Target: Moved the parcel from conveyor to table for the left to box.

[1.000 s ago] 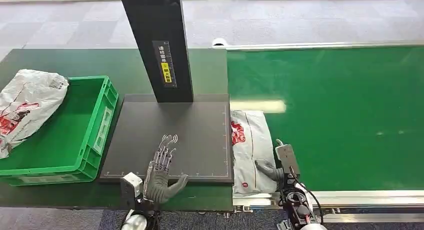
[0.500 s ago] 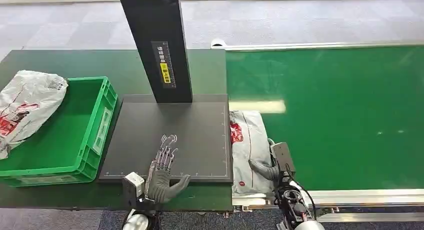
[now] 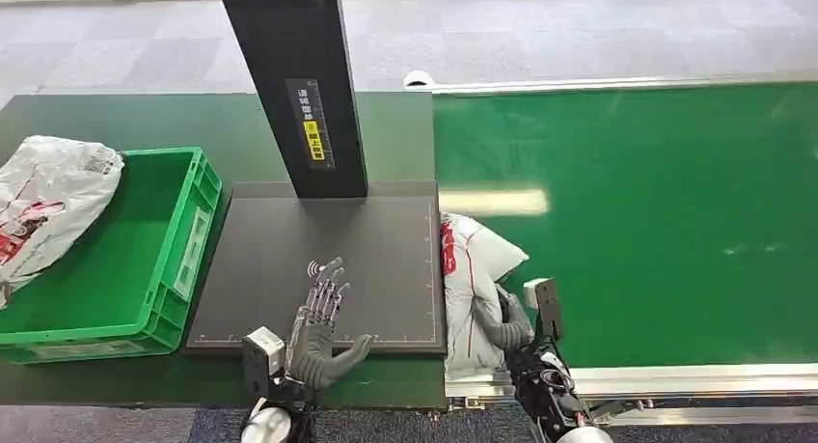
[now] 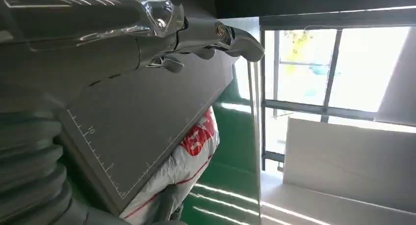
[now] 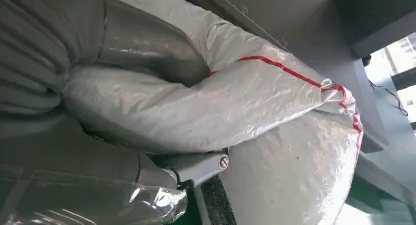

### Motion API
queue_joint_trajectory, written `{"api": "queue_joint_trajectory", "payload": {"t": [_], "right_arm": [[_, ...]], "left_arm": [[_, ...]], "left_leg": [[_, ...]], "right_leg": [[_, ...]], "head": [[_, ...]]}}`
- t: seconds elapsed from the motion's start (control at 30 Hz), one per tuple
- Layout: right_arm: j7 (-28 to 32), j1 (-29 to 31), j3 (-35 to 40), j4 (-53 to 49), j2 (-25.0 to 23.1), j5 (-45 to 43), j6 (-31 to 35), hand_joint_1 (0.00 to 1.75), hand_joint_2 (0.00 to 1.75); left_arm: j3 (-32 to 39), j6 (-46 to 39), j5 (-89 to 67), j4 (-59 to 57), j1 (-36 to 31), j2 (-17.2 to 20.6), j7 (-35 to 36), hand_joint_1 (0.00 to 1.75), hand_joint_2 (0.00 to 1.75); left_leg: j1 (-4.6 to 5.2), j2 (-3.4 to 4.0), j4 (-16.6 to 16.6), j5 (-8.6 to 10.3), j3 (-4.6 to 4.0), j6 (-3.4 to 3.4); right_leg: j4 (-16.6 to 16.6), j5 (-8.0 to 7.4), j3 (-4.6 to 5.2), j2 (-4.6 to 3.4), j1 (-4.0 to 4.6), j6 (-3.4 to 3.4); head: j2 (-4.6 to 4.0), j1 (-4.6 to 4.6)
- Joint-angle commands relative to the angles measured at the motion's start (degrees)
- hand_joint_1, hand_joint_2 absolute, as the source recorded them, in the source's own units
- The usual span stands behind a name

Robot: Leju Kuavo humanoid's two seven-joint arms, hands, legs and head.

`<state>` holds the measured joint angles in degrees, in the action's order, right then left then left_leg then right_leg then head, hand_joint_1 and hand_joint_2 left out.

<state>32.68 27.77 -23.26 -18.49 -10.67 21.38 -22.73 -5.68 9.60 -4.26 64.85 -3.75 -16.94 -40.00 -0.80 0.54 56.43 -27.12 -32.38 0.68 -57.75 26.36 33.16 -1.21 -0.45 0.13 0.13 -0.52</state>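
Parcel point(image 3: 475, 279) on the conveyor point(image 3: 656, 221), its left edge against the dark pad point(image 3: 386, 260) on the surface. Its long axis runs near to far, the red print toward the far-left. My right hand point(image 3: 506, 319) grips the right side, bunching the bag; the right wrist view shows the fingers point(image 5: 147, 53) sunk into a fold. My left hand point(image 3: 318, 332) hovers open over the pad's near edge, holding nothing. I judge the right hand must carry the parcel leftward onto the pad, toward the crate point(image 3: 183, 231).
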Motion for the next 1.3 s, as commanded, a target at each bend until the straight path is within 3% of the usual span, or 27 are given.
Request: {"api": "queue_joint_trajectory", "payload": {"t": [0.03,0.23,0.73,0.9,1.27,1.3], "right_arm": [[1.48,0.85,-0.19,2.98,-1.41,-0.35,-1.77,1.75,1.75],[6.45,1.52,0.93,0.53,-0.98,0.57,1.46,1.75,1.75],[6.45,1.52,0.93,0.53,-0.98,0.57,1.46,1.75,1.75],[7.32,-2.34,4.55,-15.78,-1.08,-3.07,5.39,1.75,1.75],[7.32,-2.34,4.55,-15.78,-1.08,-3.07,5.39,1.75,1.75],[7.32,-3.83,5.88,-20.26,-1.03,-4.18,6.4,1.75,1.75]], "left_arm": [[0.03,0.17,0.15,-2.87,-0.85,1.08,0.0,0.0,1.75],[0.77,-0.15,0.12,-2.02,-0.33,0.95,0.0,0.0,1.75],[0.77,-0.15,0.12,-2.02,-0.33,0.95,0.0,0.0,1.75],[1.93,-0.92,-0.09,-0.21,0.97,0.78,0.0,0.0,1.75],[1.93,-0.92,-0.09,-0.21,0.97,0.78,0.0,0.0,1.75],[2.11,-0.95,-0.1,0.19,1.29,0.83,0.0,0.0,1.75]], "left_leg": [[-0.01,-0.02,-0.08,0.0,0.05,-0.02],[0.01,0.02,-0.05,-0.01,-0.11,-0.03],[0.02,-0.14,-0.06,-0.01,-0.23,-0.02],[0.03,-0.14,-0.05,0.0,-0.27,-0.03],[0.08,-0.36,-0.03,0.01,-0.36,-0.02],[0.07,-0.37,-0.04,0.01,-0.33,-0.03]], "right_leg": [[0.07,0.02,-0.05,0.07,0.02,-0.02],[0.03,0.0,0.11,0.01,0.0,-0.01],[0.02,0.02,0.16,0.13,-0.01,-0.01],[0.02,0.01,0.22,0.12,-0.03,0.0],[0.01,0.02,0.22,0.34,-0.08,0.02],[0.03,0.03,0.19,0.37,-0.06,0.01]], "head": [[0.0,0.02],[-0.02,0.02],[0.0,0.02],[-0.02,0.0],[0.0,0.0],[-0.02,0.02]]}}
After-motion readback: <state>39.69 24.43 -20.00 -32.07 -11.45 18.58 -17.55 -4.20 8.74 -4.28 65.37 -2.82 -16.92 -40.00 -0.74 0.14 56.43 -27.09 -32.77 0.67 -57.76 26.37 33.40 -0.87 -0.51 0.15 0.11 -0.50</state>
